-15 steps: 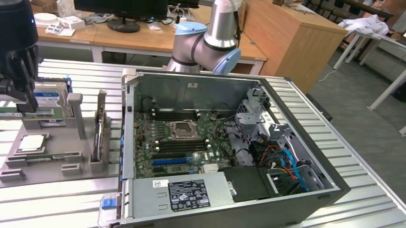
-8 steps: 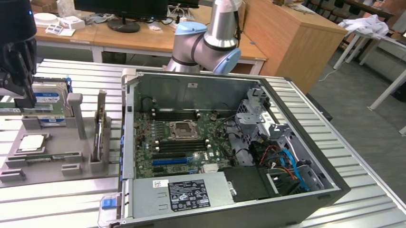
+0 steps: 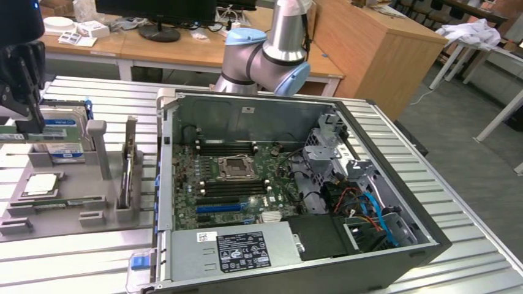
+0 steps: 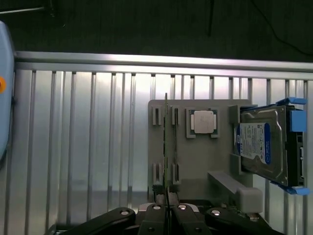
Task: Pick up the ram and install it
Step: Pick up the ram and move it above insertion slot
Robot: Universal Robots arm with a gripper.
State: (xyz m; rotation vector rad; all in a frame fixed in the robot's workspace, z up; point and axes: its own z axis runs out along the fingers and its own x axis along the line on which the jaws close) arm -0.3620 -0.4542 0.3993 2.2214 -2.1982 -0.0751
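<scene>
Ram (image 4: 166,142) is held on edge between the narrowly pinched fingers of the gripper (image 4: 166,215), above the grey fixture (image 4: 195,166) and near the hard drive (image 4: 261,147). Its long axis is seen level, directed across the exterior view from left to right.

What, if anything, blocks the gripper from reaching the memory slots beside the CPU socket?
Probably nothing, so yes: the case lies open, the memory slots beside the CPU socket face up uncovered, and the cables sit to the exterior view's right. The gripper, shut on the ram, hangs over the tray.
</scene>
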